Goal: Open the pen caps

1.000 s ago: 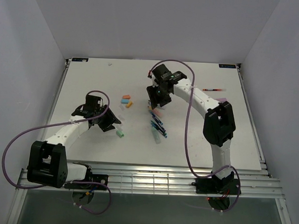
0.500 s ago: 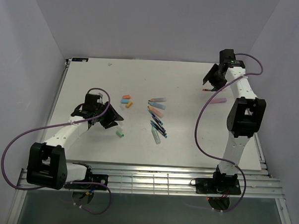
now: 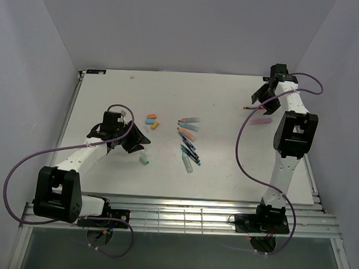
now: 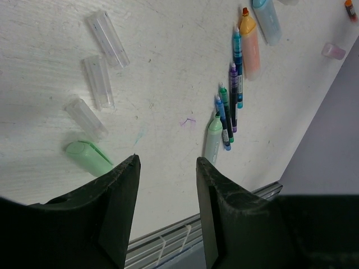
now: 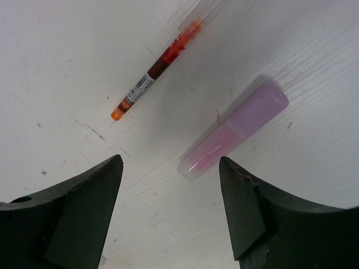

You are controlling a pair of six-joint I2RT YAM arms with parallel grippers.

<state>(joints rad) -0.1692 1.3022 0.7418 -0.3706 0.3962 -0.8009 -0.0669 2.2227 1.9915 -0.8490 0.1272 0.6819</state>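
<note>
My right gripper (image 3: 264,101) (image 5: 171,162) is open and empty, hovering at the far right of the table over a capped purple highlighter (image 3: 260,121) (image 5: 233,137); its purple cap (image 5: 262,108) points away. A thin red pen (image 3: 252,107) (image 5: 152,74) with a clear cap (image 5: 203,15) lies beside it. My left gripper (image 3: 136,142) (image 4: 167,162) is open and empty, just above a loose green cap (image 3: 145,160) (image 4: 88,157). Three clear caps (image 4: 98,81) lie beyond it.
A pile of thin pens and highlighter barrels (image 3: 188,141) (image 4: 233,101) lies mid-table. Loose orange and blue caps (image 3: 150,119) lie to its left. The white table (image 3: 226,166) has walls at the back and both sides, and a metal rail (image 3: 182,206) along the near edge.
My right arm has swung from the middle pen pile to the far right corner and now sits over the purple highlighter. My left arm has barely moved.
</note>
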